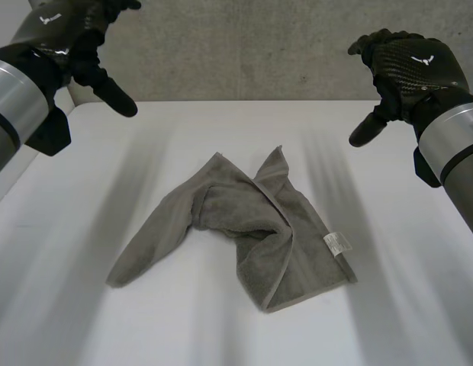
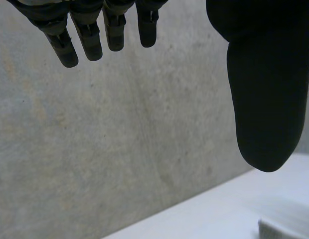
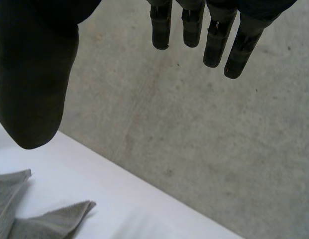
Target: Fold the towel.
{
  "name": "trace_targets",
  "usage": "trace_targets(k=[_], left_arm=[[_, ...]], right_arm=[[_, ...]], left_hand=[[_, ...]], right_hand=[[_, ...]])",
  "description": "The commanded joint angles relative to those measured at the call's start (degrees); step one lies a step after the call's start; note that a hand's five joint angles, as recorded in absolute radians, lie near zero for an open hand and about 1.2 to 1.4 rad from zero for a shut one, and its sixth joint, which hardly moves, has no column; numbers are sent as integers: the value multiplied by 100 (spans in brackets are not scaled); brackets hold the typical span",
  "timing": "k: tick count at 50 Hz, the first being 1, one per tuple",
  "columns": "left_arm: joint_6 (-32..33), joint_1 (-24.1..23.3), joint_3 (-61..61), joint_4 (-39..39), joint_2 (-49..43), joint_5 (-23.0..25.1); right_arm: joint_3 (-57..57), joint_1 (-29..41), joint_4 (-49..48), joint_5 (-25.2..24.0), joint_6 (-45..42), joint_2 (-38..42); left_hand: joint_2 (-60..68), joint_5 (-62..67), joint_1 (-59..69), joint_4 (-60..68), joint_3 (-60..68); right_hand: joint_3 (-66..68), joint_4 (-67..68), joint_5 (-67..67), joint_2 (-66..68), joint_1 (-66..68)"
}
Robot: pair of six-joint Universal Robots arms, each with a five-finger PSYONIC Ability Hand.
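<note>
Crumpled grey towel, tag at four o'clock, lies on the counter; left hand and right hand hover empty, fingers relaxed.

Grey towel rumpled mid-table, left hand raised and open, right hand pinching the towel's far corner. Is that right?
Not quite. The right hand is pinching nothing: it is raised and open, clear of the towel, as the head view shows. The rest holds: the towel lies rumpled in the middle of the table, and the left hand is raised and open.

right hand (fingers straight) apart from towel
</note>
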Motion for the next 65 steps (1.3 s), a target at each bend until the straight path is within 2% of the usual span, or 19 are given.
trace_targets(k=[1,17,25,27,28,30,33,35,39,43,49,51,52,54,59,65], left_arm=[[465,-385,310,-368,-312,-545],[536,-394,284,-386,-365,-554],[720,-482,214,-281,-646,-352],[1114,-552,371,-149,-1180,-20],[1116,-552,372,-149,-1182,-18],[1649,-779,686,-87,-1733,288],[1907,-922,961,-70,-2079,395],[2336,-1027,1599,-70,-2805,413],[2663,-1036,2262,-78,-3459,430],[3074,-1045,3015,-114,-4256,640],[3700,-1045,3545,-96,-4874,1081],[4172,-1045,3737,-105,-5180,1370],[4175,-1045,3738,-105,-5181,1371],[4621,-1045,3852,-96,-5426,1546],[5210,-1045,4211,-87,-5848,1617],[5431,-1045,4774,-87,-6358,1626]], right_arm=[[-287,-8,495,82,-13,71],[-419,-228,627,100,-31,80],[-357,-184,610,-41,-268,80],[-331,-167,610,-41,-373,80],[-331,-167,610,-41,-374,80],[-278,-149,601,-41,-610,106],[-243,-140,601,-41,-830,150],[-234,-131,610,-50,-927,159],[-164,-140,636,-129,-1103,186],[204,-228,636,-374,-1121,177],[1319,-307,409,-664,-1147,177],[1626,-377,277,-761,-1165,177],[1925,-464,136,-858,-1173,177],[2215,-561,-4,-937,-1182,168],[2858,-912,-347,-1235,-1182,98],[3123,-1142,-419,-1500,-1174,89]], left_hand=[[32,-153,26,44,35],[32,-153,26,44,35],[71,-115,65,82,73],[121,-64,115,133,123],[121,-64,115,133,124],[171,-14,165,183,174],[171,-14,166,183,174],[188,3,182,200,191],[340,155,334,352,342],[373,188,367,385,376],[474,289,468,486,477],[676,490,670,687,678],[676,491,670,688,679],[726,541,720,738,729],[945,760,939,957,948],[1113,928,1107,1125,1116]], right_hand=[[-297,-500,-351,-291,-285],[-297,-500,-351,-291,-285],[-297,-500,-351,-291,-285],[-297,-500,-351,-291,-285],[-297,-500,-351,-291,-285],[-297,-500,-351,-291,-285],[-297,-500,-351,-291,-285],[-297,-500,-351,-291,-285],[-297,-500,-351,-291,-285],[-297,-500,-351,-291,-285],[-297,-500,-351,-291,-285],[-297,-500,-351,-291,-285],[-297,-500,-351,-291,-285],[-297,-500,-351,-291,-285],[-297,-500,-351,-291,-285],[-297,-500,-351,-291,-285]])
